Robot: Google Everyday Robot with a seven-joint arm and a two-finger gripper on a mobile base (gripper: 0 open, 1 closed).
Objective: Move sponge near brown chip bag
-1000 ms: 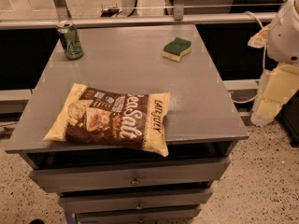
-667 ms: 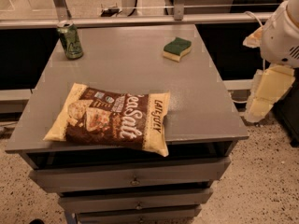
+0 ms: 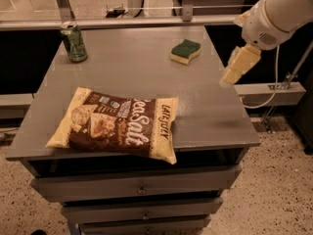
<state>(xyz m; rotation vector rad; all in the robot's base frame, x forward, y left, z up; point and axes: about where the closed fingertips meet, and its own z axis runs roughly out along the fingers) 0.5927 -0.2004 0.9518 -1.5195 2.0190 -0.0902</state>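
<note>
Single camera, high front view, angled down at table (image 3: 132,77), mid-range; end effector (image 3: 234,70) upper right.

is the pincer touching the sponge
Apart. The camera view shows the pincer hanging by the right edge of the table, with bare surface between it and the sponge.

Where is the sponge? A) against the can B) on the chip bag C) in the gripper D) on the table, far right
D: the sponge lies on the table top, far right; the gripper hovers by the table's right edge, apart from it.
</note>
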